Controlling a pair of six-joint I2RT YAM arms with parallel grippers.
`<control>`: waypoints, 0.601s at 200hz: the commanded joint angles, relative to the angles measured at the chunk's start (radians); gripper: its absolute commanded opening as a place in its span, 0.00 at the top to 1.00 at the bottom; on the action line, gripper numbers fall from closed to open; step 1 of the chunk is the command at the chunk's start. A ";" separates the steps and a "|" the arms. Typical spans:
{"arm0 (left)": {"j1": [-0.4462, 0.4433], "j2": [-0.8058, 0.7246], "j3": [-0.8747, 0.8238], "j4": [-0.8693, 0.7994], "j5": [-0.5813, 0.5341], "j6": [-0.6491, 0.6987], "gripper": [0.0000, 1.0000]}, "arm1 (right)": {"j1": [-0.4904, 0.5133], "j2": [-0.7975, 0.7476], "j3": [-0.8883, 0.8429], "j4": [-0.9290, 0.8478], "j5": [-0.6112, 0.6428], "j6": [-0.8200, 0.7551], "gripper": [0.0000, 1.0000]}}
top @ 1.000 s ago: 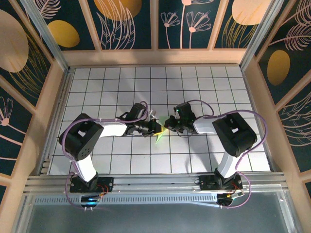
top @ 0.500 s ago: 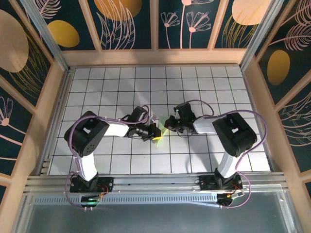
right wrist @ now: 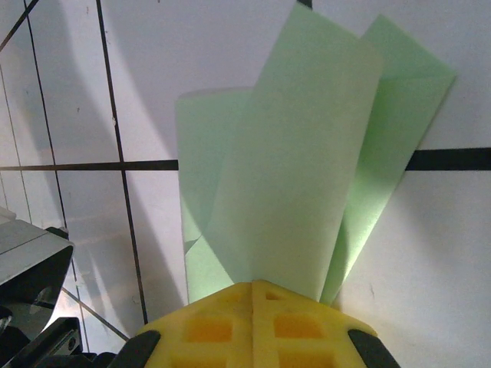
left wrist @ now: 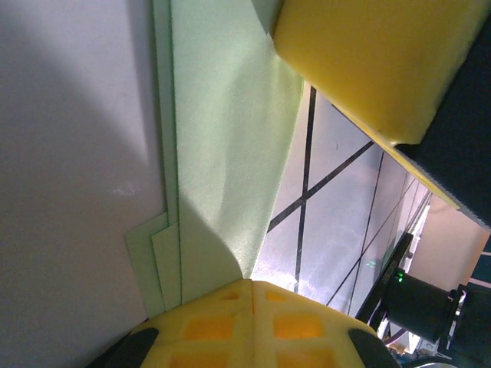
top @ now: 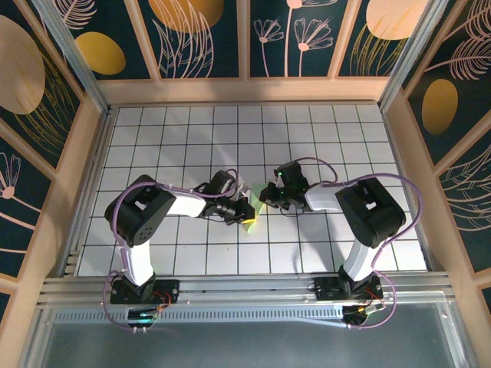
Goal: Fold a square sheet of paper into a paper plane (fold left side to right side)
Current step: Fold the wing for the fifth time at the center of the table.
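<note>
The square sheet of paper (top: 251, 221) is pale green and folded into several layers, and it sits between both grippers at the table's middle. In the left wrist view the sheet of paper (left wrist: 222, 153) shows stepped layer edges, and one flap's edge runs into the closed seam of my left gripper (left wrist: 253, 285). A yellow finger of the right gripper (left wrist: 360, 61) presses near its top. My right gripper (right wrist: 253, 285) is shut on the sheet (right wrist: 299, 169), with two flaps fanning up from its tips. From above, the left gripper (top: 249, 208) and right gripper (top: 265, 195) nearly touch.
The white grid-tiled table (top: 345, 138) is enclosed on three sides by tall wood-framed walls (top: 245, 90). Both arms reach inward from their bases at the near edge, and purple cables loop over them. A dark part of the left arm (right wrist: 31, 284) sits close beside the right gripper.
The left arm's elbow has swung to the right and its gripper has slid slightly nearer. Less of the paper shows from above. The right arm has hardly moved.
</note>
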 commanded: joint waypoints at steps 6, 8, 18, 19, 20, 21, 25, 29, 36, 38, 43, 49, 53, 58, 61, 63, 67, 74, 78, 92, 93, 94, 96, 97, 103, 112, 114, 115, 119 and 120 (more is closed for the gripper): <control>-0.035 0.054 0.016 -0.181 -0.115 0.059 1.00 | -0.005 -0.041 0.008 -0.080 0.030 -0.034 1.00; -0.036 0.056 0.017 -0.192 -0.124 0.062 1.00 | -0.004 -0.047 0.008 -0.077 0.031 -0.035 1.00; -0.039 0.059 0.026 -0.229 -0.163 0.079 1.00 | -0.003 -0.075 0.008 -0.059 0.032 -0.043 1.00; -0.041 0.059 0.027 -0.231 -0.167 0.080 1.00 | -0.004 -0.077 0.007 -0.057 0.033 -0.044 1.00; -0.041 0.059 0.026 -0.233 -0.171 0.081 1.00 | -0.005 -0.081 0.006 -0.054 0.033 -0.045 1.00; -0.041 0.060 0.026 -0.235 -0.173 0.081 1.00 | -0.005 -0.084 0.005 -0.052 0.034 -0.046 1.00; -0.043 0.059 0.026 -0.241 -0.184 0.084 1.00 | -0.005 -0.093 0.000 -0.043 0.037 -0.051 1.00; -0.043 0.058 0.027 -0.248 -0.196 0.086 1.00 | -0.004 -0.100 -0.009 -0.033 0.037 -0.055 1.00; -0.044 0.060 0.026 -0.257 -0.212 0.090 1.00 | -0.004 -0.111 -0.023 -0.014 0.027 -0.065 1.00; -0.045 0.060 0.026 -0.258 -0.215 0.092 1.00 | -0.004 -0.114 -0.026 -0.009 0.022 -0.066 1.00; -0.047 0.061 0.026 -0.265 -0.224 0.094 1.00 | -0.004 -0.118 -0.038 0.006 0.009 -0.068 1.00; -0.049 0.060 0.028 -0.274 -0.237 0.098 1.00 | -0.005 -0.125 -0.052 0.028 -0.008 -0.068 1.00; -0.050 0.060 0.030 -0.279 -0.242 0.101 1.00 | -0.003 -0.126 -0.062 0.042 -0.018 -0.065 1.00; -0.051 0.060 0.030 -0.282 -0.247 0.103 1.00 | -0.001 -0.130 -0.075 0.057 -0.025 -0.060 1.00; -0.051 0.060 0.031 -0.283 -0.250 0.103 1.00 | 0.003 -0.131 -0.080 0.065 -0.028 -0.057 1.00; -0.050 0.060 0.031 -0.283 -0.251 0.103 1.00 | 0.004 -0.133 -0.084 0.070 -0.029 -0.054 1.00; -0.052 0.060 0.030 -0.284 -0.254 0.103 1.00 | 0.009 -0.135 -0.091 0.077 -0.030 -0.052 1.00; -0.053 0.060 0.029 -0.285 -0.257 0.103 1.00 | 0.017 -0.137 -0.098 0.080 -0.024 -0.047 1.00; -0.052 0.060 0.031 -0.285 -0.258 0.103 1.00 | 0.021 -0.137 -0.100 0.080 -0.019 -0.046 1.00; -0.054 0.062 0.033 -0.289 -0.261 0.104 1.00 | 0.034 -0.137 -0.110 0.082 -0.009 -0.034 1.00; -0.054 0.062 0.033 -0.289 -0.262 0.104 1.00 | 0.034 -0.136 -0.110 0.083 -0.009 -0.033 1.00; -0.054 0.062 0.034 -0.289 -0.262 0.103 1.00 | 0.035 -0.135 -0.110 0.083 -0.009 -0.032 1.00; -0.054 0.063 0.034 -0.290 -0.262 0.104 1.00 | 0.036 -0.134 -0.112 0.086 -0.009 -0.031 1.00; -0.054 0.063 0.035 -0.291 -0.262 0.104 1.00 | 0.037 -0.133 -0.113 0.087 -0.010 -0.031 1.00; -0.054 0.063 0.036 -0.292 -0.263 0.105 1.00 | 0.039 -0.129 -0.115 0.091 -0.011 -0.027 1.00; -0.056 0.064 0.040 -0.297 -0.265 0.107 1.00 | 0.044 -0.123 -0.117 0.097 -0.014 -0.024 1.00; -0.056 0.063 0.040 -0.298 -0.265 0.108 1.00 | 0.045 -0.122 -0.117 0.098 -0.014 -0.024 1.00; -0.056 0.064 0.040 -0.298 -0.265 0.108 1.00 | 0.046 -0.121 -0.117 0.098 -0.014 -0.024 1.00; -0.056 0.064 0.041 -0.300 -0.267 0.109 1.00 | 0.047 -0.118 -0.117 0.101 -0.014 -0.024 1.00; -0.056 0.063 0.041 -0.301 -0.267 0.109 1.00 | 0.049 -0.117 -0.117 0.101 -0.014 -0.023 1.00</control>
